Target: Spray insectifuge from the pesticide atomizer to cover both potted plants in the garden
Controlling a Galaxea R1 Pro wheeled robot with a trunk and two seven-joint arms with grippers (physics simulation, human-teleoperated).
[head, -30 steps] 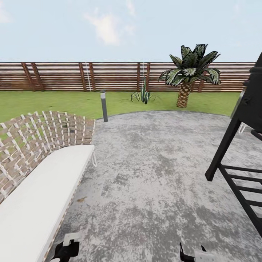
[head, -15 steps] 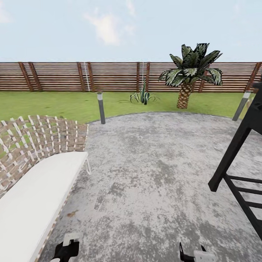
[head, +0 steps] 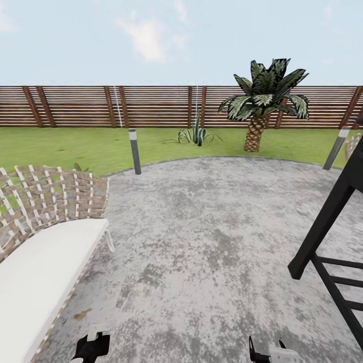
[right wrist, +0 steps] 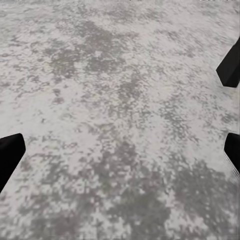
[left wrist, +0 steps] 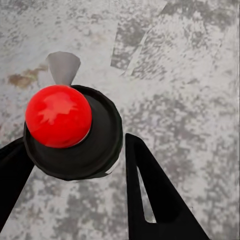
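In the left wrist view the pesticide atomizer (left wrist: 75, 135), a dark round body with a red top, sits between two black fingers (left wrist: 150, 195), and my left gripper (left wrist: 75, 150) is shut on it above the grey patio. That gripper (head: 91, 347) shows at the bottom edge of the head view. My right gripper (right wrist: 120, 145) hangs open over bare paving, and it (head: 267, 353) is low at the bottom right in the head view. One potted plant (head: 195, 134), a low green rosette, stands far off on the lawn before the fence. The second plant is out of view.
A round grey patio (head: 212, 237) lies ahead, with lawn (head: 75, 146) and a brown slatted fence (head: 151, 106) behind. A woven chair with a white cushion (head: 40, 267) is at left, a black frame (head: 327, 237) at right. Two bollard lamps (head: 134, 151) (head: 336, 147) and a palm (head: 262, 101) edge the patio.
The whole head view has shifted: chair and near bollard slid leftward, and a second bollard came into sight at right. Both grippers keep their places; the atomizer stays held.
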